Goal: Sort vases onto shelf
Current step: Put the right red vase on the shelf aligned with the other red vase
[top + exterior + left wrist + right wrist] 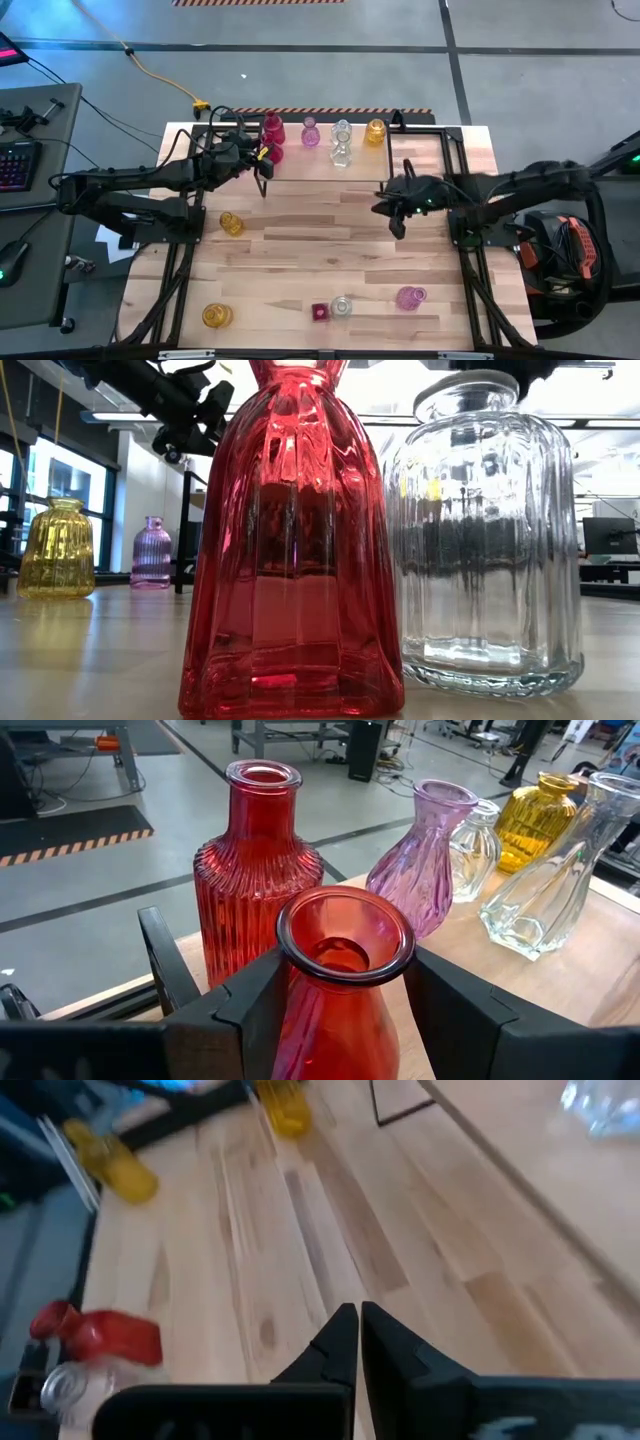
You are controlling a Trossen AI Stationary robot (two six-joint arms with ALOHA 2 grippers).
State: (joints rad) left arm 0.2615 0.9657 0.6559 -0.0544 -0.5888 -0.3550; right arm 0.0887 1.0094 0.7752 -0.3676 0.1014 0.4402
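Note:
My left gripper (266,154) is at the left end of the shelf (312,167), shut on a smooth red vase (338,982). On the plank behind it stand a ribbed red bottle (255,870), a pink vase (420,860), two clear vases (545,890) and a yellow one (535,815). My right gripper (396,212) hangs shut over the table just near of the shelf's right end, touching nothing; its shut fingers (358,1342) show above bare wood. My left gripper pinches the red vase between its two fingers (245,1010), one on each side of the body just below the neck (292,1012). They come almost level from the table's left. The vase stands upright, mouth up; the gripper hides its base.
On the table stand a yellow vase (231,223) left of centre, another yellow one (216,316) near left, a small red vase (320,312) and a clear jar (342,306) at the near edge, and a pink vase (410,297) to their right.

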